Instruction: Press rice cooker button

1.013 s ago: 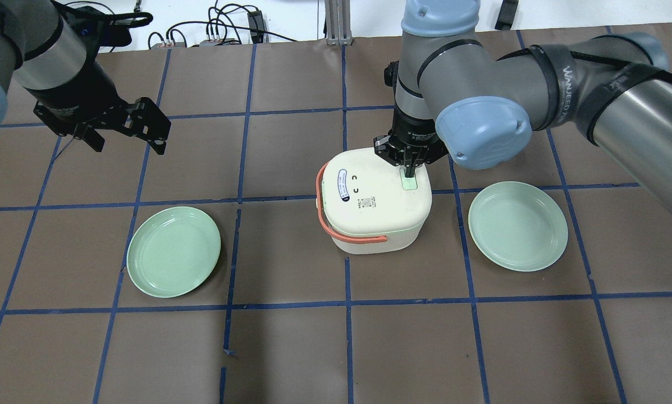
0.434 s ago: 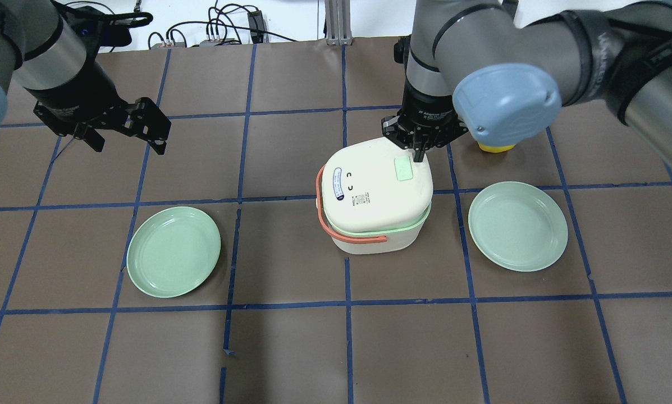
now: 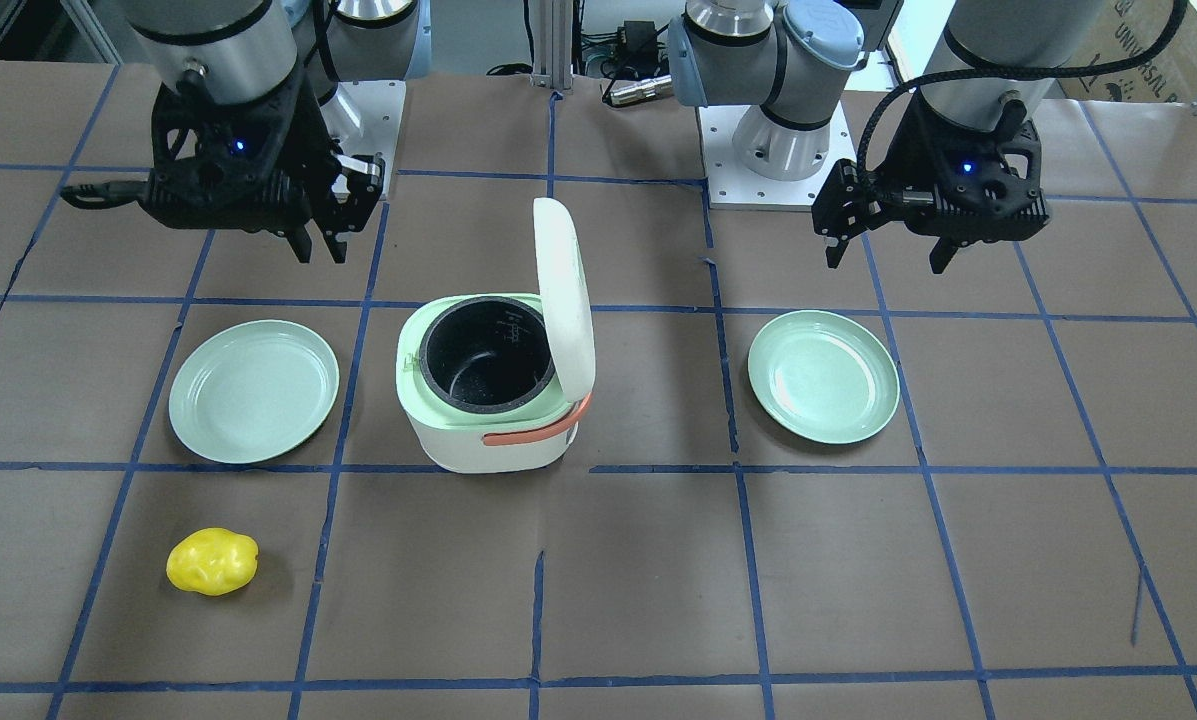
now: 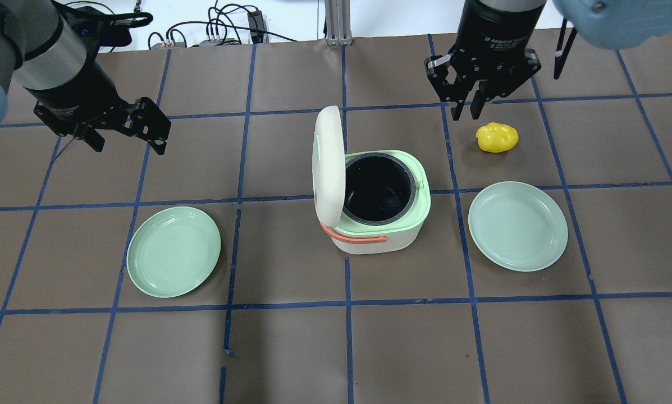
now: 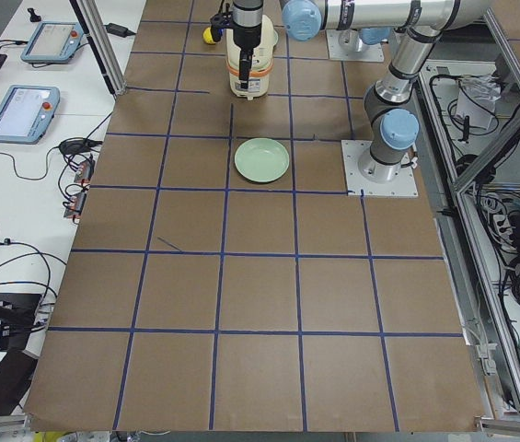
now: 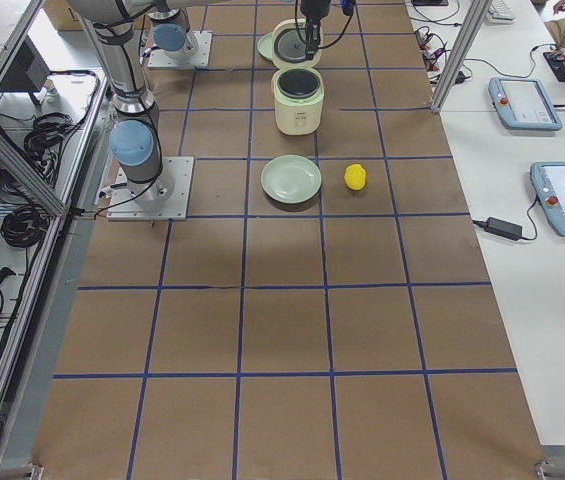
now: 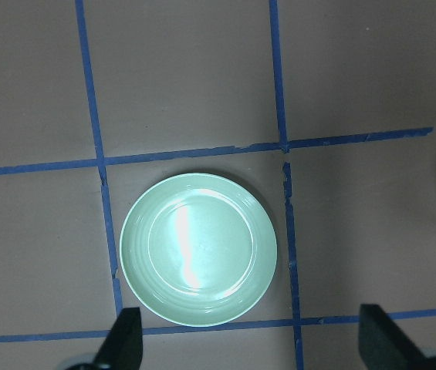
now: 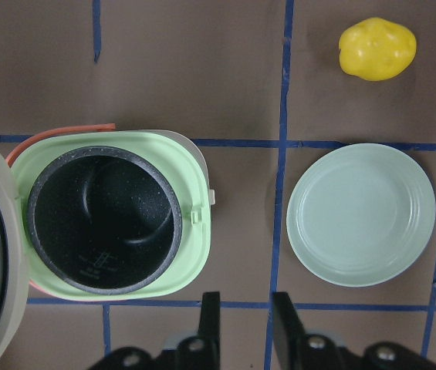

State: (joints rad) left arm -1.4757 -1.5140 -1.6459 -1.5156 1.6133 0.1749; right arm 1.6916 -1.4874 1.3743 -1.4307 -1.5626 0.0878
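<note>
The white rice cooker (image 4: 378, 238) stands mid-table with its coral handle (image 4: 361, 239) at the front. Its lid (image 4: 327, 163) stands upright on its hinge, baring the black inner pot (image 4: 378, 191) and pale green rim (image 4: 420, 202). The pot looks empty in the right wrist view (image 8: 102, 220). The lid's button does not show. My right gripper (image 4: 465, 112) hangs above the table behind and to the right of the cooker, its fingers nearly together and holding nothing. My left gripper (image 4: 128, 145) is open and empty, high at the far left.
Two mint-green plates lie on the table, one left of the cooker (image 4: 173, 251) and one right of it (image 4: 517, 225). A yellow lumpy object (image 4: 497, 137) lies just right of my right gripper. Blue tape lines grid the brown table.
The cooker's lid has swung from shut to fully upright. My right gripper has lifted off the lid's green button and moved back and to the right. The left arm has not moved.
</note>
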